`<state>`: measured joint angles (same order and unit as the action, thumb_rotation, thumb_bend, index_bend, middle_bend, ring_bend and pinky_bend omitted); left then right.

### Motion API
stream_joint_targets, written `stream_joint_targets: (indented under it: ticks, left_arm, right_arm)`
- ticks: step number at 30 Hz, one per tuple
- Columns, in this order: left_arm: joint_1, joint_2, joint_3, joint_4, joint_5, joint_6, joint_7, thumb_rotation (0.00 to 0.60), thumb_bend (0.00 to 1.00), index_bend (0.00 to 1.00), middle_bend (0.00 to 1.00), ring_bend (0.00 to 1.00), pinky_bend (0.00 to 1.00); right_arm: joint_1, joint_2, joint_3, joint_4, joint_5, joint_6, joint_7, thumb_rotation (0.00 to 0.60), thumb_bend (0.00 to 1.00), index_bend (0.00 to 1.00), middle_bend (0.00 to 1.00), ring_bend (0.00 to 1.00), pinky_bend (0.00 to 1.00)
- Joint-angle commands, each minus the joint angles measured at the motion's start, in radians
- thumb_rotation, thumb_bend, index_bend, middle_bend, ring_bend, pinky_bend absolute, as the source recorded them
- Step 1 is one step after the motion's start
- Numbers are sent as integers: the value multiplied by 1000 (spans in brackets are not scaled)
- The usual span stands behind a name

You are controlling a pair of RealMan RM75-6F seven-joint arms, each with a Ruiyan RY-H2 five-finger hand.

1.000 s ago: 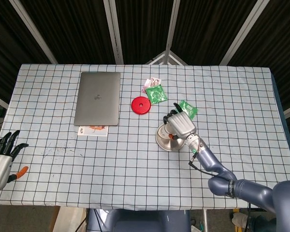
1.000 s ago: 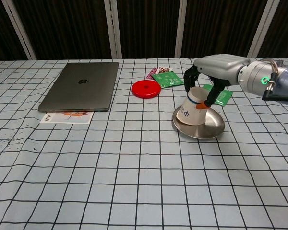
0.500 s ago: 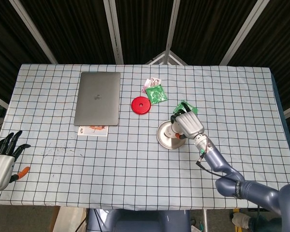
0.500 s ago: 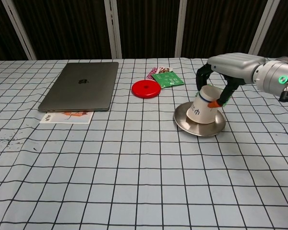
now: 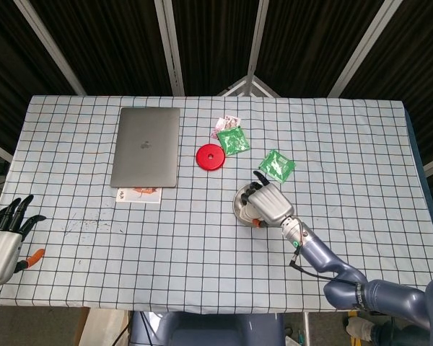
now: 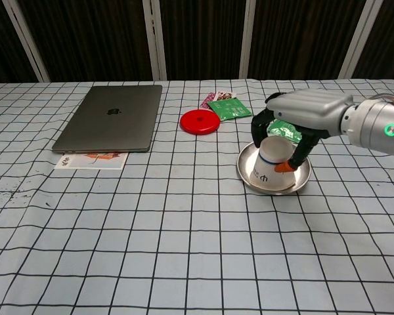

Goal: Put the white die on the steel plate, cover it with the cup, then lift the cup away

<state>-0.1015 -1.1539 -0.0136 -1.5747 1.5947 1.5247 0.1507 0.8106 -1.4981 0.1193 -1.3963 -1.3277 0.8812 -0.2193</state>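
A white paper cup (image 6: 270, 164) stands upside down, slightly tilted, on the steel plate (image 6: 301, 184) right of the table's middle. My right hand (image 6: 295, 121) grips the cup from above, fingers wrapped round its sides; in the head view the right hand (image 5: 269, 202) hides most of the cup and plate (image 5: 239, 205). The white die does not show in either view. My left hand (image 5: 3, 236) hangs off the table's front left corner with fingers spread and nothing in it.
A closed grey laptop (image 6: 111, 125) lies at the back left with a printed card (image 6: 92, 160) in front of it. A red disc (image 6: 199, 121) and green packets (image 6: 228, 107) lie behind the plate, another green packet (image 5: 278, 165) close behind it, a little to the right.
My right hand has brought the tilted cup back over the plate, nearer the table's front. The left hand has stayed put.
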Motion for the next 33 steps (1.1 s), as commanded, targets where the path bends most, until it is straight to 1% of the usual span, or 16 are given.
stream_joint_targets:
  ticks: [1,6,12,18,26,31,33]
  left_arm:
    - [0,0,0,0,0,0,0,600,275,288,0,0,128]
    - [-2,0,2,2,4,-3,2,600,275,288,0,0,128]
    - [-3,-1,0,1,0,-5,4,600,275,289,0,0,128]
    - [-1,-2,1,1,-1,-4,10,600,275,290,0,0,128]
    - [-2,-3,2,-1,-4,-9,18,600,275,290,0,0,128]
    - [-2,-3,1,-3,-6,-8,19,600,275,290,0,0,128]
    - [-2,-3,2,-3,-6,-10,20,600,275,291,0,0,128]
  right_arm:
    - [6,-8,10,3,7,0,-2,600,344,515,504,268,0]
    - [12,-24,44,12,32,2,37,600,344,516,504,268,0]
    - [17,-41,51,65,54,-17,57,600,344,515,504,268,0]
    - [13,-60,45,127,56,-25,84,600,345,516,504,268,0]
    - [6,-69,53,189,26,11,131,600,344,515,504,268,0]
    - [-4,-52,49,196,8,28,149,600,345,520,504,268,0]
    - [-11,-39,36,186,-2,27,145,600,345,527,504,268,0]
